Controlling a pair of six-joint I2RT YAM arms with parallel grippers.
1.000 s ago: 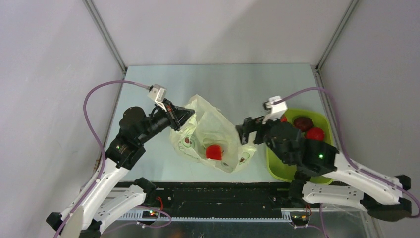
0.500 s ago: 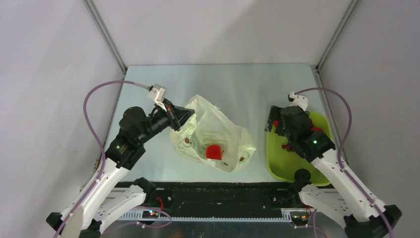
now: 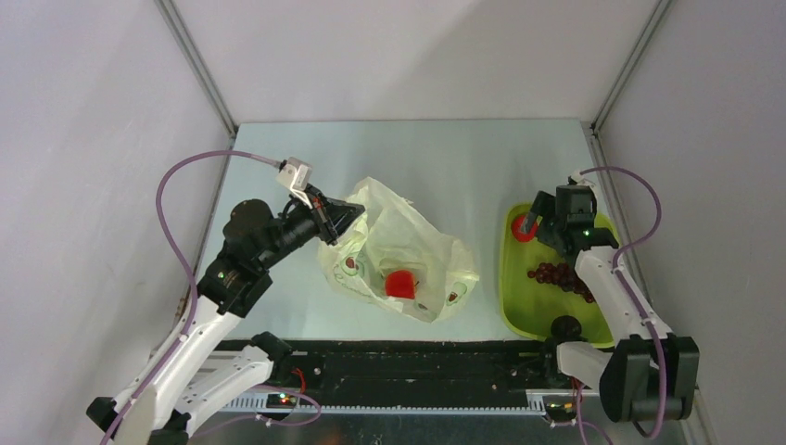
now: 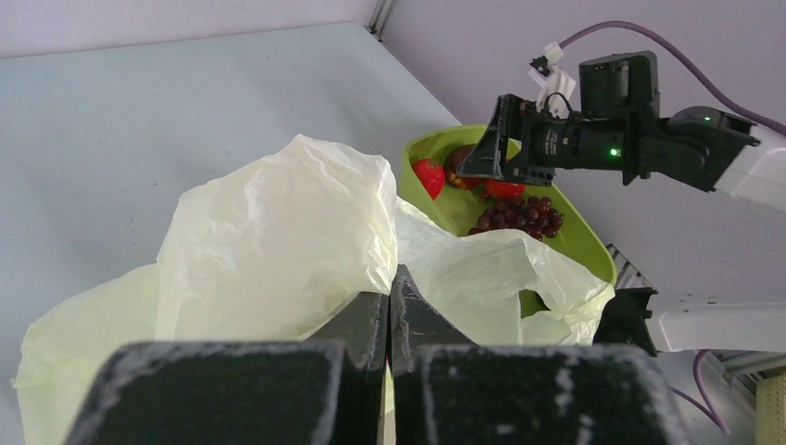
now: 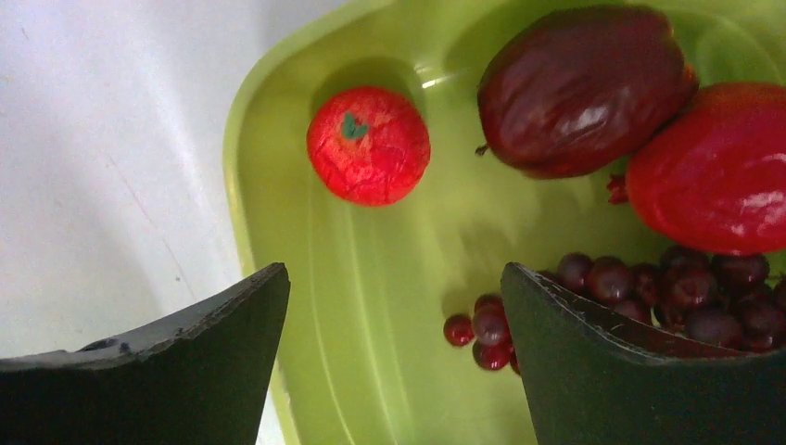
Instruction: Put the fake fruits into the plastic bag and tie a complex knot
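Observation:
The plastic bag point(image 3: 408, 243) lies open at mid-table with one red fruit point(image 3: 400, 284) inside. My left gripper point(image 3: 350, 218) is shut on the bag's left rim and holds it up; the left wrist view shows the pale film point(image 4: 278, 222) pinched at the fingertips point(image 4: 391, 283). My right gripper point(image 3: 536, 221) is open and empty above the far end of the lime-green tray point(image 3: 519, 311). The right wrist view shows a small red round fruit point(image 5: 369, 146), a dark maroon fruit point(image 5: 582, 88), a bigger red fruit point(image 5: 718, 181) and a grape cluster point(image 5: 690, 292), all ahead of the gripper point(image 5: 394, 273). No knot shows.
The tray stands against the right wall, close to the table's right edge. The grape cluster point(image 3: 559, 274) lies in its middle. A metal rail runs along the near edge between the arm bases. Grey walls enclose the table on three sides.
My right arm has swung from beside the bag over to the tray, with its gripper open and empty. The left gripper and the bag have not moved.

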